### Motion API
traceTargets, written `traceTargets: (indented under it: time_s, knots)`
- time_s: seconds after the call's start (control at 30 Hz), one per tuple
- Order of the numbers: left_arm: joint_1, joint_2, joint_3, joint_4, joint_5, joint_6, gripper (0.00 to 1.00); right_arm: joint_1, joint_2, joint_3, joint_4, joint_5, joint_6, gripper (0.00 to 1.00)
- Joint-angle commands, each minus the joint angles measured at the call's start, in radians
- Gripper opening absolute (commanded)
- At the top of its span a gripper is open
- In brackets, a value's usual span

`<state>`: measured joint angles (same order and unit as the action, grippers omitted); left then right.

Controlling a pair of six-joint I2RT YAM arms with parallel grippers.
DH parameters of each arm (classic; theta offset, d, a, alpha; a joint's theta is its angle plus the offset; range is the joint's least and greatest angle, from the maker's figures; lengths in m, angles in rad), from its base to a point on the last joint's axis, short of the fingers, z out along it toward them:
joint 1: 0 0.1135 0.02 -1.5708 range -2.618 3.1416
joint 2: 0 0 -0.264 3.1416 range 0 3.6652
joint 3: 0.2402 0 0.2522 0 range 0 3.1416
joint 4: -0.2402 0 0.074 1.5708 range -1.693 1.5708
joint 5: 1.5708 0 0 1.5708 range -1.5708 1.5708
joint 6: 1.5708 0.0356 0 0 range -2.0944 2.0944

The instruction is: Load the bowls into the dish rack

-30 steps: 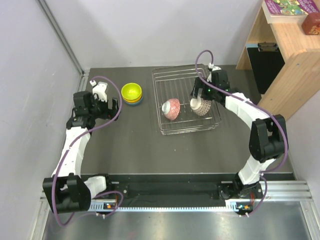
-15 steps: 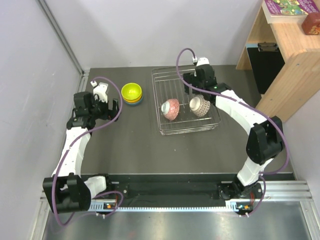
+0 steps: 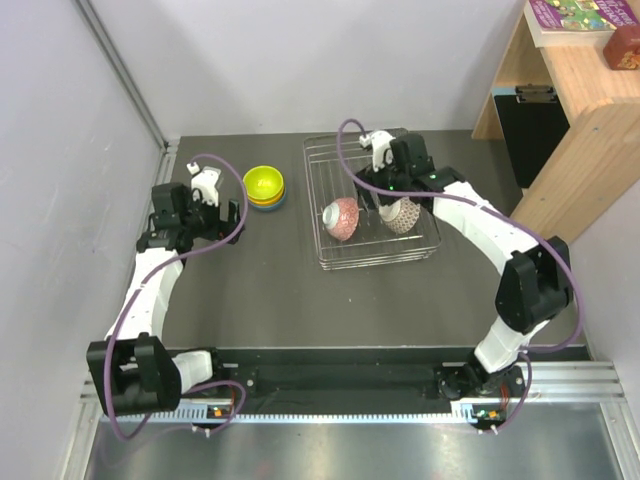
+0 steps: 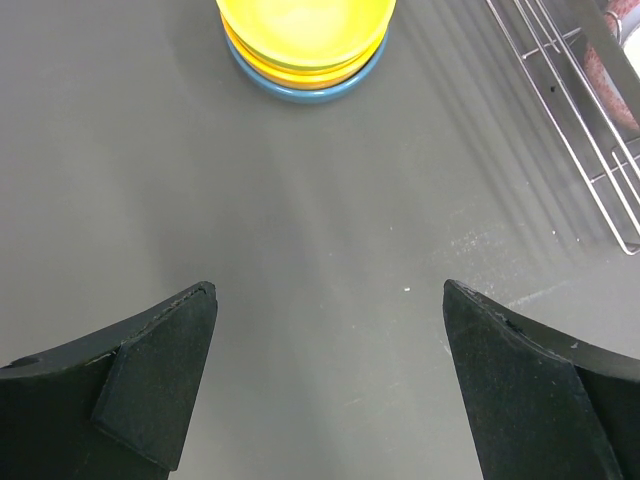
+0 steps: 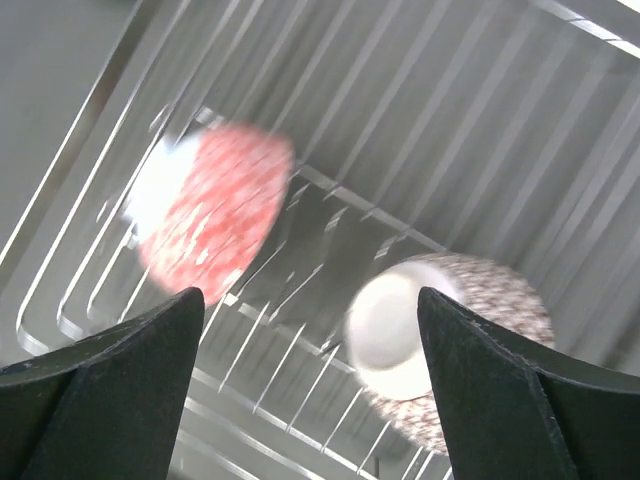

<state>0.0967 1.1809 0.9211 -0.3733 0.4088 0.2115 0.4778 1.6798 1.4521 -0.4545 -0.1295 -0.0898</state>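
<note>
Right jaws, open and empty, have left the brownish bowl (image 3: 401, 214) in the dish rack (image 3: 330, 160); left jaws open, three stacked bowls (image 3: 264, 186) remain

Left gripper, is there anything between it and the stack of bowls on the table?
Nothing visible. The left gripper is open and faces the stack across bare table. The rack sits off to one side, outside that line.

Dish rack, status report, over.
Left gripper open, empty. Right gripper open above silver wire dish rack. Two patterned white bowls racked; lime-yellow, orange, blue bowl stack on table. No obstruction.
</note>
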Motion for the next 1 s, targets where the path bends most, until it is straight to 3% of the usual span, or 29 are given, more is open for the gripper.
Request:
traceTargets:
  time_s: [0.0,0.27,0.53,0.77,0.87,0.9,0.97]
  knots:
    - [0.003,0.002,0.015,0.04,0.03,0.006,0.99,0.016,-0.095,-0.061,-0.092,-0.096,-0.162,0.85]
    - [0.005,-0.021,0.028,0.022,0.035,0.006,0.99,0.019,-0.192,-0.19,-0.205,-0.211,-0.329,0.83]
    - [0.003,-0.061,0.027,0.005,0.047,-0.008,0.99,0.033,-0.18,-0.272,-0.251,-0.18,-0.387,0.77]
    - [0.003,-0.099,0.01,-0.016,0.036,0.009,0.99,0.048,-0.157,-0.285,-0.348,-0.34,-0.47,0.72]
    - [0.003,-0.115,0.002,-0.024,0.03,0.02,0.99,0.08,-0.157,-0.295,-0.371,-0.348,-0.481,0.58]
    - [0.003,-0.118,0.002,-0.026,0.03,0.023,0.99,0.103,-0.152,-0.302,-0.375,-0.345,-0.481,0.49]
    - [0.003,-0.121,0.002,-0.027,0.022,0.025,0.99,0.126,-0.149,-0.311,-0.38,-0.331,-0.479,0.45]
